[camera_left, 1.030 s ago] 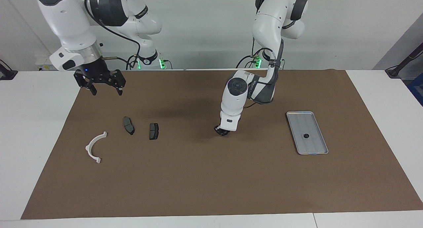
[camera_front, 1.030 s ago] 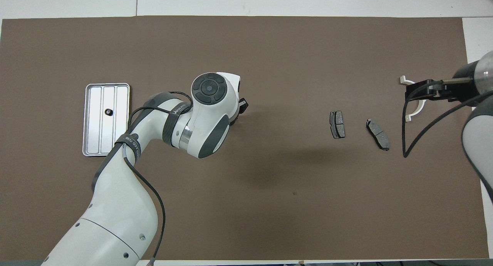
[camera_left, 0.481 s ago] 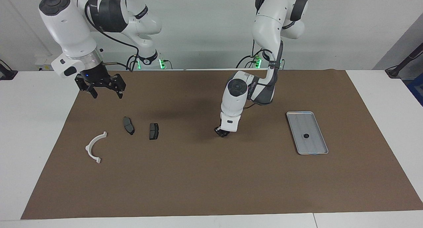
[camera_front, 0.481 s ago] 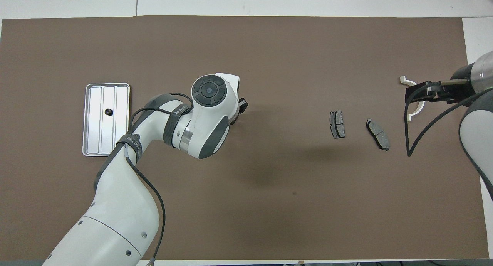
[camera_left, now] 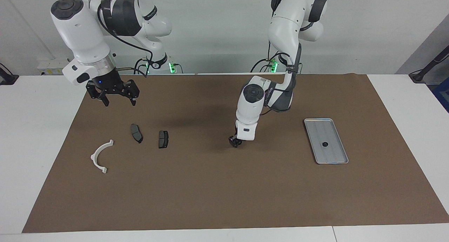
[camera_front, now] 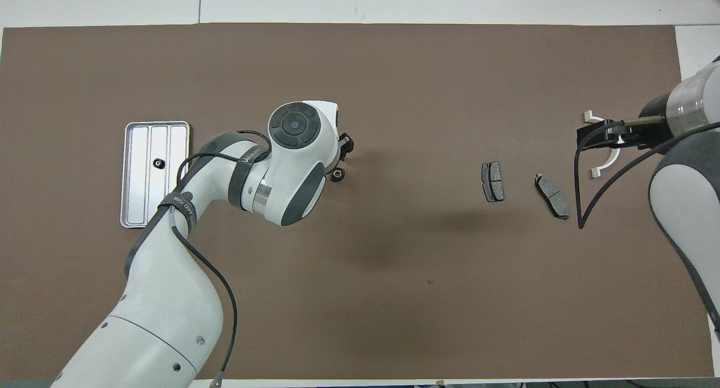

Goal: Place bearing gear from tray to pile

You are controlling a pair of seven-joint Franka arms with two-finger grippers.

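Jaws on the right gripper (camera_left: 119, 101) are sitting wide open with nothing in them, hanging over the brown mat (camera_left: 210, 193) at the right arm's end, above the pile. The pile is a white bracket (camera_left: 100, 156) and two brake pads (camera_left: 136, 133) (camera_left: 163, 139), all lying apart. The left gripper (camera_left: 234, 143) is hovering low over the middle of the mat, and honestly I can't tell how its jaws are standing. A small dark ring (camera_front: 337, 175) is showing right beside it from overhead, maybe held, maybe on the mat. One bearing gear (camera_left: 325, 144) is lying in the tray (camera_left: 308, 120) toward the left arm's end.
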